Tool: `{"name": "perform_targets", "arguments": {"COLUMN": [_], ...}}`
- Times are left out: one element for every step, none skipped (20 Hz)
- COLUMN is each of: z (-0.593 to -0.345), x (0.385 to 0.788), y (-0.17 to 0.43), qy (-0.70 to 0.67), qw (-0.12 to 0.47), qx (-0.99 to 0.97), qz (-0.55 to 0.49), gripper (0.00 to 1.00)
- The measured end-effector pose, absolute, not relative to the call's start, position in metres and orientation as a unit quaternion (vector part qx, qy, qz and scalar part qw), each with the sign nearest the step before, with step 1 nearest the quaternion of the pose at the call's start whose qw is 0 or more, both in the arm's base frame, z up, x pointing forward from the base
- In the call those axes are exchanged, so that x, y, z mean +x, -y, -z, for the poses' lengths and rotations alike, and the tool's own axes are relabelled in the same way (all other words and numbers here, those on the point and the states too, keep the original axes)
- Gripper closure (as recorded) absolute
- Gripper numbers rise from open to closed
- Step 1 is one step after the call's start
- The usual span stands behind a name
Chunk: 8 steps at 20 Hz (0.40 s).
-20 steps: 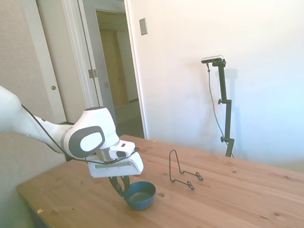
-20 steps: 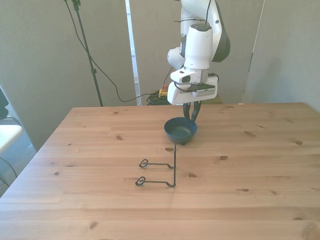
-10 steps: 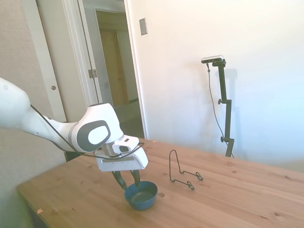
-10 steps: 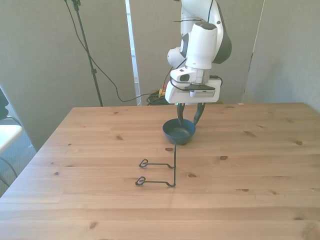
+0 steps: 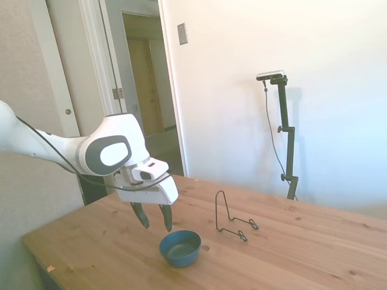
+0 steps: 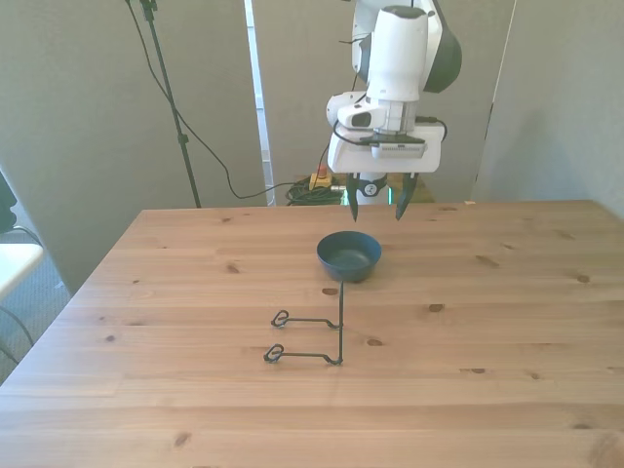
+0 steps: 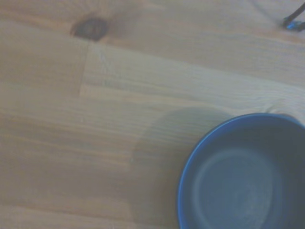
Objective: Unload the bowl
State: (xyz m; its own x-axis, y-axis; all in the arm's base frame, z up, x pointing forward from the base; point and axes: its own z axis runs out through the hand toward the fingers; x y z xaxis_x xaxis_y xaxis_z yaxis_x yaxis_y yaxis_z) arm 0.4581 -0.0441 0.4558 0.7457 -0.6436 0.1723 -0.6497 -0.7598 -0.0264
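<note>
Bowl sits upright on the wooden table, dark blue inside & out, nothing in it; wrist view shows its rim and bare inner floor close up, slightly blurred. It's well off the wire rack: in front view the rack stands just nearer the camera, its upright loop in line w/ the bowl's middle, two feet pointing toward the front view's left. Gripper hangs above the bowl w/ clear air between, not touching it; in front view it's over the bowl's far side, in side view up and to the bowl's left. Fingers spread wide apart, holding nothing, tips pointing down at the table. Arm reaches in from side view's left, wrist bent so the hand faces roughly straight down, slight tilt. Dark knot in the wood near the bowl in wrist view.
</note>
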Motion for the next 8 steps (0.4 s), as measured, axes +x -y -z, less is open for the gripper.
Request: {"name": "perform_targets", "arguments": {"z": [-0.466, -0.475, -0.481, -0.486, -0.488, -0.490, -0.489, -0.488], "x": [0.459, 0.460, 0.463, 0.466, 0.471, 0.476, 0.481, 0.485], "y": [0.049, 0.058, 0.068, 0.080, 0.093, 0.106, 0.117, 0.128], "qy": [0.365, 0.386, 0.405, 0.421, 0.437, 0.450, 0.461, 0.472], "qw": [0.013, 0.011, 0.010, 0.012, 0.016, 0.021, 0.026, 0.029], "qx": [0.926, 0.917, 0.908, 0.900, 0.891, 0.885, 0.878, 0.872], "qz": [-0.095, -0.104, -0.109, -0.114, -0.117, -0.122, -0.126, -0.128], "gripper": [0.00, 0.00, 0.00, 0.00, 0.00, 0.00, 0.00, 0.00]}}
